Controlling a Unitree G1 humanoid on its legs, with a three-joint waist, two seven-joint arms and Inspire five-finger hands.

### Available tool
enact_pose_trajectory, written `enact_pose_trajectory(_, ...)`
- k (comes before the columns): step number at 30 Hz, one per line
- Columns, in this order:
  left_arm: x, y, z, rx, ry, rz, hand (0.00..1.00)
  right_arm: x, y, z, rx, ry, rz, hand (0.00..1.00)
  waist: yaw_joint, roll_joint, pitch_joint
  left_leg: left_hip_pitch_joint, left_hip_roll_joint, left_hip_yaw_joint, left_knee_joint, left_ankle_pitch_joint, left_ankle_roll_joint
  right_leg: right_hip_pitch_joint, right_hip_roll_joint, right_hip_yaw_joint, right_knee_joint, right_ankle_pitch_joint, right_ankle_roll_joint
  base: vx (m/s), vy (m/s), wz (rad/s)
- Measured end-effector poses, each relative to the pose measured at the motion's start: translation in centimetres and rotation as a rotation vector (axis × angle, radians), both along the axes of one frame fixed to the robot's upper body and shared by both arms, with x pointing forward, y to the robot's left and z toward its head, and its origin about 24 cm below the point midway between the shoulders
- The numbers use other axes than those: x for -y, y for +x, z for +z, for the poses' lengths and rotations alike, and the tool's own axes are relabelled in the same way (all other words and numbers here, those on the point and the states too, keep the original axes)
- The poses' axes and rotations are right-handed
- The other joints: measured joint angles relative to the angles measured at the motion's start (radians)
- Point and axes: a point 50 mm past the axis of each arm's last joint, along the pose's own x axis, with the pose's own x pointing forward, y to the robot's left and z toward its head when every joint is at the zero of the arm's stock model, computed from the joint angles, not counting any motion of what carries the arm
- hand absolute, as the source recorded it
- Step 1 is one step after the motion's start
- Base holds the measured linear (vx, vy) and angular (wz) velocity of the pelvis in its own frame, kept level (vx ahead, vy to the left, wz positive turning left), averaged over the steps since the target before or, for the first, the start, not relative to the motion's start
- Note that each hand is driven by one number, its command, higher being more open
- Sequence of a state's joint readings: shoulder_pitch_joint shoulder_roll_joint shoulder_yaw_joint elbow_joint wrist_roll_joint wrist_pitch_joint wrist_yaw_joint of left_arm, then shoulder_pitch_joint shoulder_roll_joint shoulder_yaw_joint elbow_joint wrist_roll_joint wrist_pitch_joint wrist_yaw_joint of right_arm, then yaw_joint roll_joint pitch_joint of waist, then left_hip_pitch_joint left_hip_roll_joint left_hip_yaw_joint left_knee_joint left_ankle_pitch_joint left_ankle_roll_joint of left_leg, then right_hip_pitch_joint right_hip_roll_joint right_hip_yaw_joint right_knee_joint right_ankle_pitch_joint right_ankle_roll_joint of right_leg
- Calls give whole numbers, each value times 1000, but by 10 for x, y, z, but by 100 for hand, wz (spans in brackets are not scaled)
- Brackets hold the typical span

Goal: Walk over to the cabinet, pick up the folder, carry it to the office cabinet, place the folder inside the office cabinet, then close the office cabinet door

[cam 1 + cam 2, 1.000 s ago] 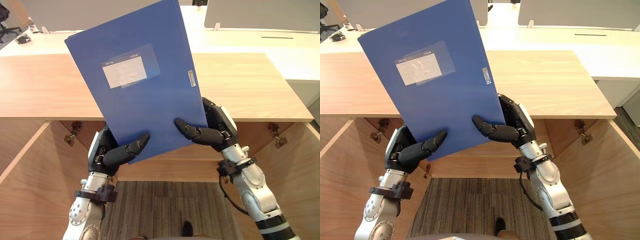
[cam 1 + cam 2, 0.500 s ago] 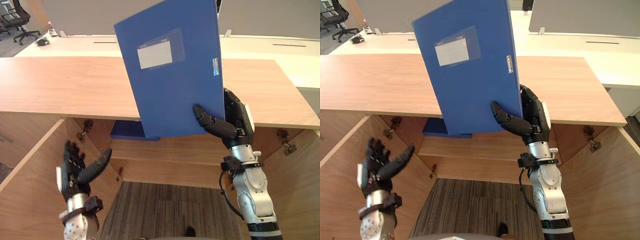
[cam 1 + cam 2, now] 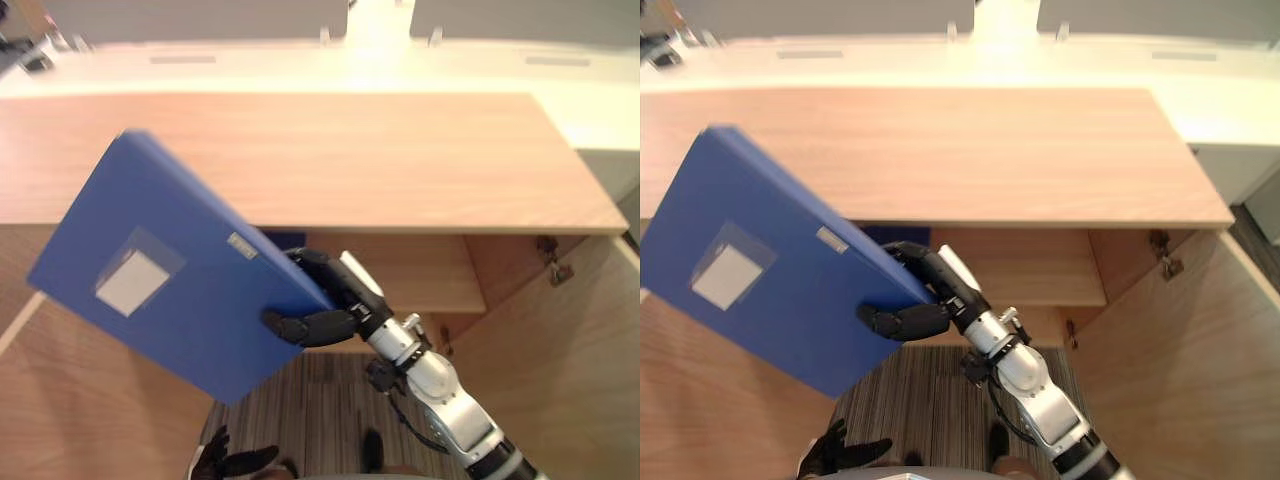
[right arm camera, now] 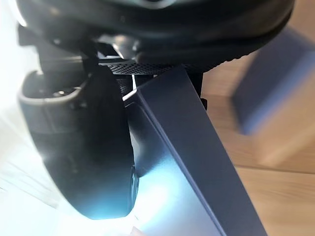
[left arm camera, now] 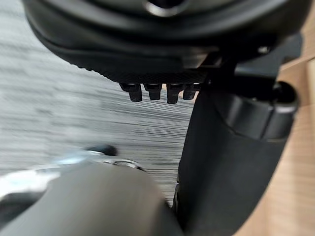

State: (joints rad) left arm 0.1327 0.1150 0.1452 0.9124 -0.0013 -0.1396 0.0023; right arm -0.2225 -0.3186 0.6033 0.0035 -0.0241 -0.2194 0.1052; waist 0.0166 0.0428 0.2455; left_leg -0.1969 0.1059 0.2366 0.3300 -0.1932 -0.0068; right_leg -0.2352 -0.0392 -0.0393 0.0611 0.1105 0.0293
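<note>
The robot's right hand [image 3: 338, 298] is holding a big flat blue plastic folder [image 3: 180, 300] by one edge. Its thumb [image 3: 300, 327] is pressing on the front of the folder and its fingers [image 3: 905, 250] are curling round the back. The folder is hanging in the air, tilted, on the robot's left side, in front of the open light brown wooden cabinet [image 3: 350, 160]. A small white label [image 3: 130, 282] is showing on the folder's front. Another dark blue flat thing [image 3: 285, 240] is lying on the wooden shelf [image 3: 420, 275] inside the cabinet. The left hand [image 3: 840, 455] is hanging low over the grey striped carpet [image 3: 320, 400] with its fingers spread loose, holding nothing.
</note>
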Motion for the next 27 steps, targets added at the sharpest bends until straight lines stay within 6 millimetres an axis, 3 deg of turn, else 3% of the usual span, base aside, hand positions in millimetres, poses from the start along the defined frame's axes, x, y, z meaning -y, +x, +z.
enact_pose_trajectory(5, 9, 49, 16, 135, -1, -44, 100, 7, 20, -16, 26, -200, -57, 0, 3, 35, 121, -194, 22, 1, 165, -46, 2, -201, 0, 11, 156, -24, 6, -267, 23, -9)
enact_pose_trajectory(8, 15, 91, 39, 278, -9, -42, 100, 16, 42, 11, 90, -129, -156, 0, -2, 48, 201, -403, 32, -12, 317, -63, 22, -431, -16, 15, 351, -67, 8, -260, 23, 5)
enact_pose_trajectory(14, 28, 125, 74, 485, -49, -23, 100, 37, 75, 86, 122, 420, -401, 0, 34, 64, 218, -659, 59, -54, 509, -110, 16, -692, -33, -8, 577, -149, 1, -130, -31, 13)
enact_pose_trajectory(18, 37, 138, 95, 601, -94, -5, 100, 72, 91, 149, 182, 853, -521, 0, 67, 63, 221, -790, 75, -81, 611, -126, 16, -827, -34, -18, 698, -186, -14, -48, -35, 6)
enact_pose_trajectory(23, 35, 141, 102, 644, -122, 60, 100, 101, 96, 180, 184, 1199, -595, 0, 79, 63, 225, -836, 84, -96, 654, -139, 10, -876, -35, -29, 756, -212, -20, -5, -18, 2)
enact_pose_trajectory(27, 37, 144, 107, 672, -139, 78, 100, 111, 101, 188, 144, 1374, -665, 0, 84, 63, 225, -849, 86, -112, 661, -140, 8, -884, -36, -44, 769, -226, -25, -24, -31, 6)
